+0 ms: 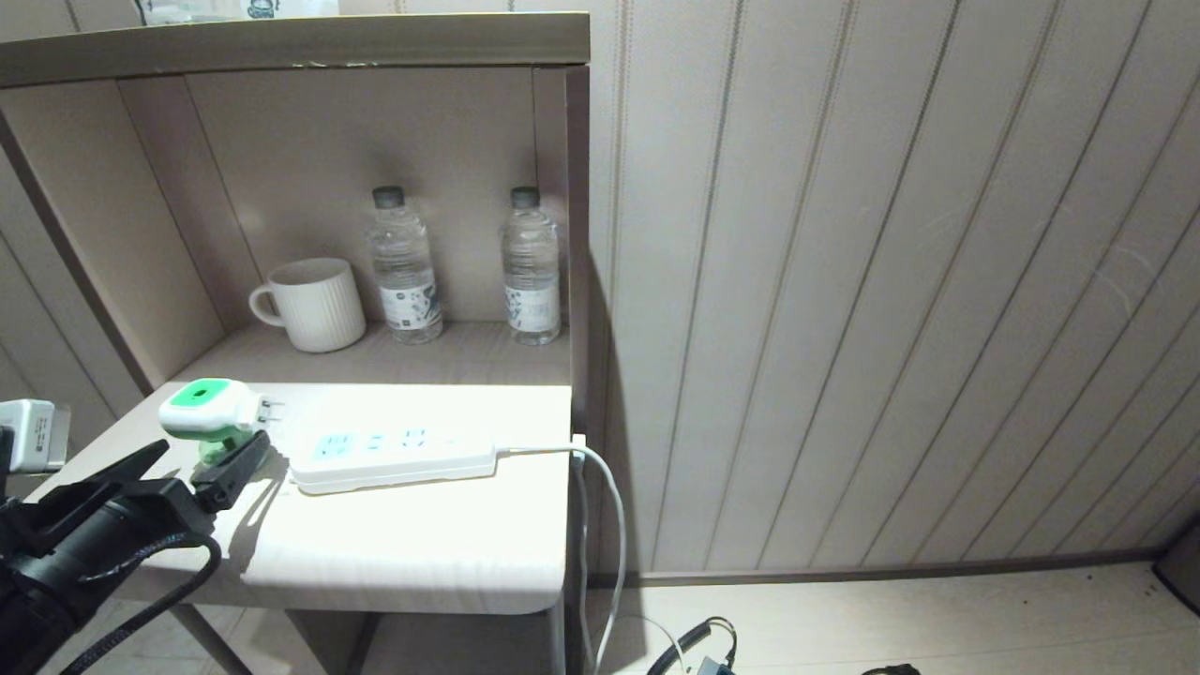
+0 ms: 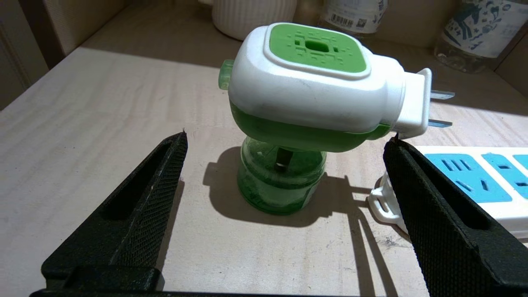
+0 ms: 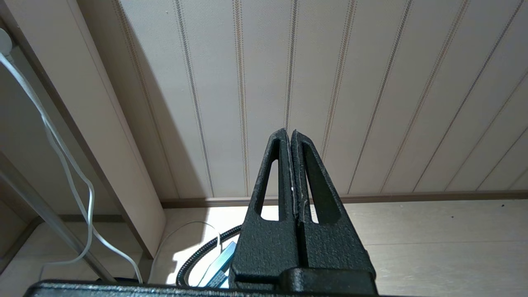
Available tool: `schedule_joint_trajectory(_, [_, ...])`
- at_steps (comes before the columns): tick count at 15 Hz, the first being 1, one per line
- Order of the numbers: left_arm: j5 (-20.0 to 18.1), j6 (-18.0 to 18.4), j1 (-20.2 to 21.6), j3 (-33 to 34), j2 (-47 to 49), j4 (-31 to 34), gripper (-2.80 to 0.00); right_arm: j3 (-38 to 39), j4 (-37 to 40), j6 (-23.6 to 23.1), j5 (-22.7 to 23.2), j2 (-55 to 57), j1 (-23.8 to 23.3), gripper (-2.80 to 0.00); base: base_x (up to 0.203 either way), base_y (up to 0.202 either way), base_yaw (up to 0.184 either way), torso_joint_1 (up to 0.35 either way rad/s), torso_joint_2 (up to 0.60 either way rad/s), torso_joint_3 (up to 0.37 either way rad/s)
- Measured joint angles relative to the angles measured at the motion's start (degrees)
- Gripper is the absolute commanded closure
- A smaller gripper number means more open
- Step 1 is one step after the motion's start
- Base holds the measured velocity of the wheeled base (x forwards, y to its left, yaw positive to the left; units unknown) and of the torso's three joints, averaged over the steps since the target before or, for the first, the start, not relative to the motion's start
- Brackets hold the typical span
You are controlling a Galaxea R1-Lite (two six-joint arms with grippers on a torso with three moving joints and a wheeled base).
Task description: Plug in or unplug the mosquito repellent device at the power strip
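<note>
The mosquito repellent device (image 1: 211, 410) stands upright on its green bottle at the left of the small table (image 1: 422, 553). It is unplugged. Its two metal prongs point at the near end of the power strip (image 1: 394, 455), a short gap away. In the left wrist view the device (image 2: 313, 90) sits just ahead of my left gripper (image 2: 287, 137), which is open, a finger on each side and neither touching it. The strip (image 2: 474, 181) lies beside the right finger. From the head view my left gripper (image 1: 214, 446) comes in at the table's left edge. My right gripper (image 3: 287, 131) is shut and empty, low by the wall.
A white ribbed mug (image 1: 314, 305) and two clear water bottles (image 1: 403, 267) (image 1: 531, 267) stand in the shelf recess behind the table. The strip's white cable (image 1: 609, 506) hangs off the table's right edge to the floor. A white adapter (image 1: 33, 433) shows at the far left.
</note>
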Motion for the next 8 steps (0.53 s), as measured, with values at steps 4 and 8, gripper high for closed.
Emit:
schedule_joint_trajectory(4, [-1.5,0.8,0.0,0.0,-3.4,0.1,-2.80,0.0,0.0,0.0,0.0,0.0,0.0,0.00,0.000,0.000,0.000,0.000,0.00,0.000])
schedule_joint_trajectory(8, [-1.7,1.0,0.0,0.0,-6.1,3.7,-2.80,0.0,0.0,0.0,0.0,0.0,0.0,0.00,0.000,0.000,0.000,0.000,0.00,0.000])
